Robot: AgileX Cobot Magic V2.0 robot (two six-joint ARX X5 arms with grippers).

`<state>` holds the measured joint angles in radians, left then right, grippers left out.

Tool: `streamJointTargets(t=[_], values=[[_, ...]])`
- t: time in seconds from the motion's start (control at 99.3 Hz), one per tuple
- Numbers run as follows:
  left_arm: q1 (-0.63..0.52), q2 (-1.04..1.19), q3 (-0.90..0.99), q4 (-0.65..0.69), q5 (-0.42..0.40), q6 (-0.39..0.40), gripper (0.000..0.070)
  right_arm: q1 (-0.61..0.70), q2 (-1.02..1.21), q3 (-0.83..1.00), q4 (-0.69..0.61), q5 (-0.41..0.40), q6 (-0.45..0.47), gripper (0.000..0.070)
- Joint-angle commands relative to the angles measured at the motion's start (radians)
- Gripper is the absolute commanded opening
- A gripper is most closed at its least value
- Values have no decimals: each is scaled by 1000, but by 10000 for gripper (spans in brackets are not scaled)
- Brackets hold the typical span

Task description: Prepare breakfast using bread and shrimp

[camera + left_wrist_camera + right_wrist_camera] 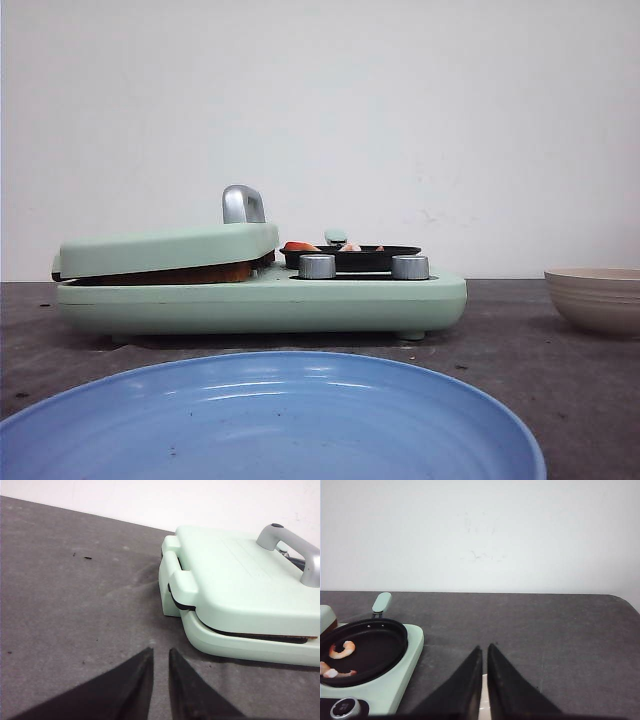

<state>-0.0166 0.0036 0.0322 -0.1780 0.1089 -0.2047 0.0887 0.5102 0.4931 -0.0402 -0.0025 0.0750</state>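
Already the golden-crusted white sandwich bread [205, 272] lies pressed under the hinged lid of the mint-green plastic breakfast maker [260, 300], only a brown edge showing in the seam. Beside that lid, curled orange-pink shrimp [342, 650] sit in the maker's round black non-stick pan [375, 645]. Cooking seems underway; plating looks left, likely onto the glossy blue ridged plate [270, 420] in front of the maker. Left gripper [160, 675] and right gripper [484, 672] hover empty, matte black fingers nearly closed, off the maker's ends.
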Motion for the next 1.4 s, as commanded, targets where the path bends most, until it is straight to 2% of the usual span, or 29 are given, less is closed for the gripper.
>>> streamJointTargets(t=[0.0,0.644,0.916,0.966,1.077,1.127,1.258,1.389], values=[[-1,-1,-18,-4,4,-8,0,2,3,10,11,3,-5,6],[-1,-1,-18,-4,4,-8,0,2,0,10,10,2,-5,6],[-1,-1,-18,-4,3,-8,0,-8,-227,10,10,6,-5,6],[-1,-1,-18,-4,4,-8,0,-8,-275,6,9,36,-9,6],[-1,-1,-18,-4,3,-8,0,-20,-344,-41,11,223,-34,4],[-1,-1,-18,-4,3,-8,0,-32,-357,-80,13,265,-66,4],[-1,-1,-18,-4,4,-8,0,-71,-388,-206,33,261,-119,4],[-1,-1,-18,-4,4,-8,0,-88,-447,-307,34,237,-119,4]])
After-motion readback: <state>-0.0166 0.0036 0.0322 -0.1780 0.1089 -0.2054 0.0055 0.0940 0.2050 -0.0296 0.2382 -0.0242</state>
